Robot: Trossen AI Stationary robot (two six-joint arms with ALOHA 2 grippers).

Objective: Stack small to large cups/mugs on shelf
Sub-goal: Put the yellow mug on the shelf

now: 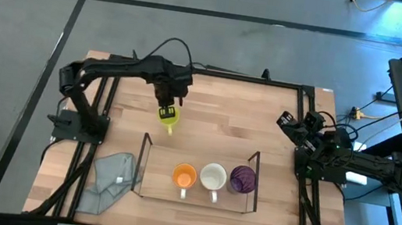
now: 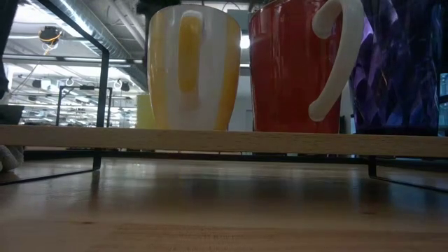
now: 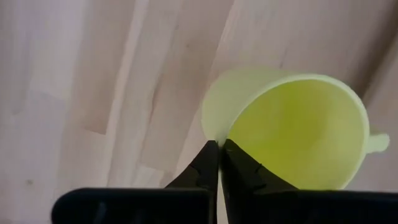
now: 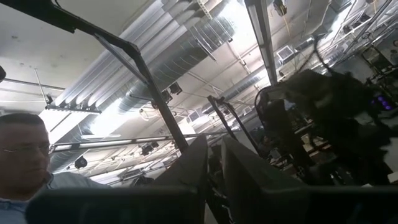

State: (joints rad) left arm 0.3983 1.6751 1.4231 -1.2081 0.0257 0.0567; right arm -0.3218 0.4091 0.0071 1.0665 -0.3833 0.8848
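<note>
The left pincer (image 1: 167, 112) hangs over the bench (image 1: 217, 107) just behind the shelf (image 1: 197, 177), its two fingers (image 3: 208, 168) pressed together on the rim of the yellow mug (image 1: 168, 117), one inside the wall and one outside. The mug tilts in that grip (its handle is a small stub at the far side in the left wrist view). On the shelf stand the orange cup (image 1: 185, 176), the white mug (image 1: 213, 176) and the purple tumbler (image 1: 242, 179) in a row, leaving the shelf's left end free beside a grey cloth (image 1: 108, 181). The right pincer (image 1: 291, 124) waits at the bench's right edge, its fingers nearly together and holding nothing.
</note>
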